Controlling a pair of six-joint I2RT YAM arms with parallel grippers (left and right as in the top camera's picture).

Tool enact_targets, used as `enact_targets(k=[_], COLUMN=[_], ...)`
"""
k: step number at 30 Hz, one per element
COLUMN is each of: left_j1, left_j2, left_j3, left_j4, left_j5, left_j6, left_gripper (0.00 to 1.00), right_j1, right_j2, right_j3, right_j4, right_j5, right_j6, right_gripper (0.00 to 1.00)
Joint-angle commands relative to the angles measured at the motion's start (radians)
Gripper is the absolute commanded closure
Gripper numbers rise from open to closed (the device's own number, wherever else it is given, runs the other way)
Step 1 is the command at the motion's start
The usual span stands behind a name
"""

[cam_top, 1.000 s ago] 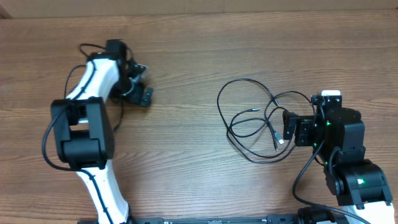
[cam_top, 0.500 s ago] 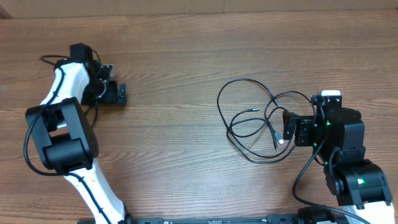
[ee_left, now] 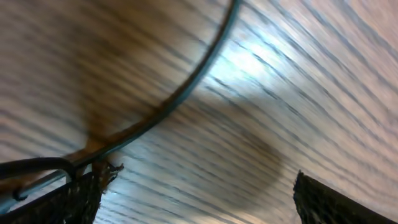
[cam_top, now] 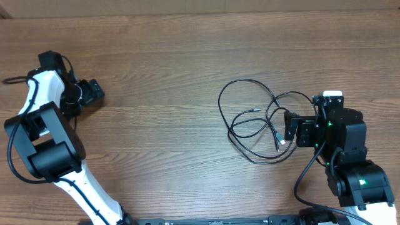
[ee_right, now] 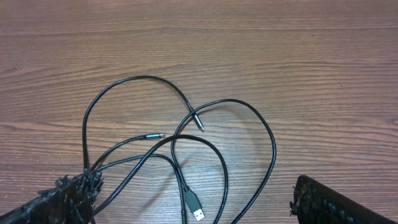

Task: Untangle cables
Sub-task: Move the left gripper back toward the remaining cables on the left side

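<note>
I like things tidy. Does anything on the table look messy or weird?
Yes, cables lie in a tangle of crossing loops right by the right tool, with plug ends poking out. Nothing looks broken or spilled.

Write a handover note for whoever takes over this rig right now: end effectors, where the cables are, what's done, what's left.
Left end effector: open, empty, at the far left of the table, with a cable right beside its finger.
Right end effector: open, at the tangle's right edge; strands run right beside it, none clamped.
Cables: one loose, overlapping pile right of centre, and another cable at the far left.
Done: one cable separated.
Left: pull the other cables apart.
</note>
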Motion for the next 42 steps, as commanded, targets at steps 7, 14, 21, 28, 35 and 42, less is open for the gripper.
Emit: enact_targets(k=[7,14,21,28,35,42], left_j1=[0.044,0.043,0.043,0.045,0.045,0.045], left_j2=[0.026,0.026,0.026,0.026,0.02,-0.004], left_j3=[-0.034,-0.033,-0.033,-0.031,-0.031,-0.03], left_j4=[0.013,0.024,0.035,0.038,0.033,0.037], left_j5=[-0.023,-0.199,-0.261,-0.34,-0.422,-0.442], left_j6=[-0.285,-0.303,-0.302,-0.306,-0.306,-0.306], left_gripper=[0.0,0.01,0.0,0.0,0.01,0.0], right_j1=[-0.002,-0.002,-0.002,-0.002,-0.002,-0.002], right_j2=[-0.003,0.001,0.045,0.092,0.092,0.092], right_j3=[0.021,0.021,0.021,0.021,0.021,0.021], right_j4=[0.002,0.003,0.003,0.011,0.021,0.021], right_j5=[-0.002,-0.002,-0.021,-0.021,-0.021,-0.021], right_j6=[0.008,0.008,0.008,0.008,0.008,0.008], right_gripper=[0.0,0.0,0.0,0.0,0.0,0.0])
